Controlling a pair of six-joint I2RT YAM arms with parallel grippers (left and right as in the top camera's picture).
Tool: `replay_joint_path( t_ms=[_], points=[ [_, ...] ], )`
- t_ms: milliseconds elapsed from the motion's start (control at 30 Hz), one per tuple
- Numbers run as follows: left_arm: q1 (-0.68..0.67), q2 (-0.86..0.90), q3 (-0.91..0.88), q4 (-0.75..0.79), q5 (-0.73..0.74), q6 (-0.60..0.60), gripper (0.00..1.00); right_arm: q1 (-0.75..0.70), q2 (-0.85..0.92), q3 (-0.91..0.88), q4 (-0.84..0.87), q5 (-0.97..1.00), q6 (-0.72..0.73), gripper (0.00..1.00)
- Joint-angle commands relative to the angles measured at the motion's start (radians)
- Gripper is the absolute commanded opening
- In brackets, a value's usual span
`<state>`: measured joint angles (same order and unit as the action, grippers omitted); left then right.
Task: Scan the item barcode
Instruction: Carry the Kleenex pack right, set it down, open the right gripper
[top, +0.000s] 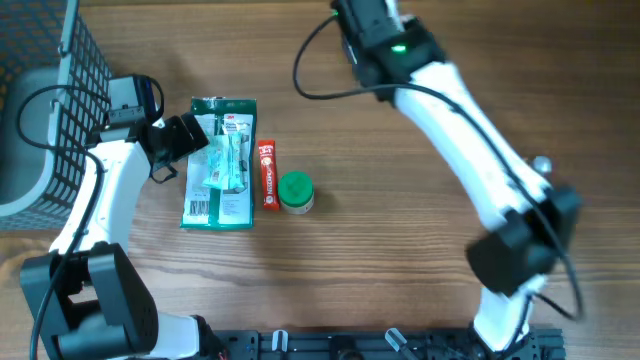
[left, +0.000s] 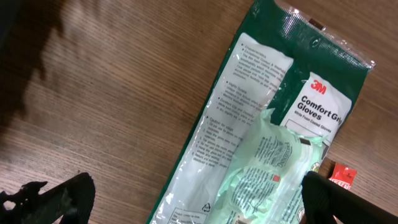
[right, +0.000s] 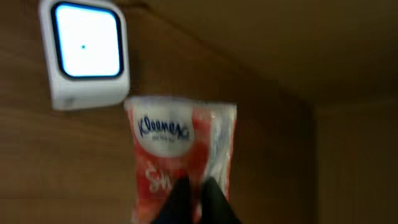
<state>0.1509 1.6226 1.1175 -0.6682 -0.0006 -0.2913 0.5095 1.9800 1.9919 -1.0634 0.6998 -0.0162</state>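
Right pincer (right: 196, 194): closed, dark fingertips pinching the lower edge of the Kleenex tissue pack (right: 180, 146). The pack is red and white, with its logo uppermost in the right wrist view, which is blurred. Scanner (right: 87, 53): white housing with a lit square window, in the upper left of that view. Its lower edge is near the tissue pack's top corner; contact cannot be told. Neither item shows in the overhead view; the right arm (top: 480, 150) runs out past the top edge of that view, well apart from the glove pack (top: 220, 165). Left pincer (top: 188, 138): jaws spread wide, holding nothing, over the upper left edge of the glove pack. In the left wrist view one dark fingertip (left: 59, 196) hangs over bare wood left of the glove pack and the other over its right edge. Glove pack: green and clear packaging, lying flat on the worktop (top: 400, 230), printed "Comfort Grip Gloves", with a pale green packet lying on top. Red carton (top: 268, 173): narrow, lying lengthwise just beside the right edge of the glove pack. Green-lidded jar (top: 295, 192): round, one place further right of the glove pack, just beside the carton's lower end. Wire basket (top: 70, 70): dark mesh, well to the left of the glove pack at the worktop's edge.
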Motion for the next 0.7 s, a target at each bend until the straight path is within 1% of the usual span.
replay_joint_path(
  t_ms=[0,33,67,167,367,467,500,533,567,667],
  points=[
    [0.004,-0.021,0.009,0.003,0.008,-0.005,1.0,-0.055,-0.026,0.0,-0.217,-0.246,0.347,0.08],
    [0.004,-0.021,0.009,0.003,0.008,-0.005,1.0,-0.082,-0.021,-0.012,-0.317,-0.292,0.383,0.08],
    [0.004,-0.021,0.009,0.003,0.008,-0.005,1.0,-0.097,-0.02,-0.029,-0.355,-0.309,0.401,0.08],
    [0.004,-0.021,0.009,0.003,0.008,-0.005,1.0,-0.134,-0.02,-0.113,-0.398,-0.335,0.41,0.08],
    [0.004,-0.021,0.009,0.003,0.008,-0.005,1.0,-0.18,-0.02,-0.341,-0.383,-0.336,0.412,0.08],
    [0.004,-0.021,0.009,0.003,0.008,-0.005,1.0,-0.185,-0.02,-0.438,-0.341,-0.336,0.411,0.09],
    [0.004,-0.021,0.009,0.003,0.008,-0.005,1.0,-0.185,-0.02,-0.464,-0.325,-0.336,0.41,0.11],
    [0.004,-0.021,0.009,0.003,0.008,-0.005,1.0,-0.185,-0.02,-0.494,-0.304,-0.335,0.409,0.18],
    [0.004,-0.021,0.009,0.003,0.008,-0.005,1.0,-0.185,-0.02,-0.514,-0.286,-0.335,0.409,0.21],
    [0.004,-0.021,0.009,0.003,0.008,-0.005,1.0,-0.185,-0.02,-0.561,-0.231,-0.336,0.409,0.41]
  ],
)
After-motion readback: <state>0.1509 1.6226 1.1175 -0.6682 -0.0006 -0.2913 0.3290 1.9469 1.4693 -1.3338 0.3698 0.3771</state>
